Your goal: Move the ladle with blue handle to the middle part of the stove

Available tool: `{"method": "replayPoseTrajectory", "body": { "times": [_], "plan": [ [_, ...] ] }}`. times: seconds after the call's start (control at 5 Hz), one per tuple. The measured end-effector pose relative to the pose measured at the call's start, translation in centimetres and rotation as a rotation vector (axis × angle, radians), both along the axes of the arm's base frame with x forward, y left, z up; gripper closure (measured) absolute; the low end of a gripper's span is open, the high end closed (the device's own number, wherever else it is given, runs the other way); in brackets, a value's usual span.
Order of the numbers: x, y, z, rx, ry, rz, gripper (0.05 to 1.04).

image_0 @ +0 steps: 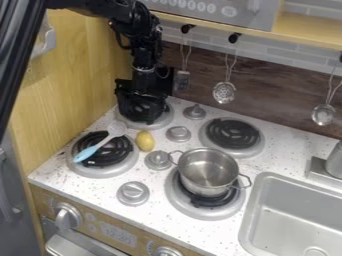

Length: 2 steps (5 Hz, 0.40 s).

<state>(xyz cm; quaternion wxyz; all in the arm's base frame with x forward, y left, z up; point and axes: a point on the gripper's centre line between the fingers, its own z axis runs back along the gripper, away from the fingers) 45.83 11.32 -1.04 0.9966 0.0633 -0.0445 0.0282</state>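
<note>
The black gripper [143, 107] hangs over the back left burner, pointing down. The ladle with the blue handle [95, 149] lies slantwise across the front left burner [103, 169]. Its blue handle end is at the burner's left side, and its pale grey head [117, 128] reaches past the burner's back right edge, just in front of the gripper and apart from it. The middle part of the stove [178, 133] holds grey knobs between the left and right burners.
A yellow lemon-like object [145, 141] lies right of the ladle. A metal pot [208, 172] stands on the front right burner. The sink [294, 215] is at the right. Utensils, including a skimmer [224, 92], hang along the back wall.
</note>
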Motion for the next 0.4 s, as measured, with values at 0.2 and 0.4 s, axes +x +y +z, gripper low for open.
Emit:
{"method": "replayPoseTrajectory", "body": {
  "times": [0.2,0.4],
  "plan": [
    [-1.3,-0.3,-2.5,-0.021,0.065,0.003,0.084],
    [-2.9,0.3,-2.4,-0.074,0.053,0.035,0.084]
  ]
}}
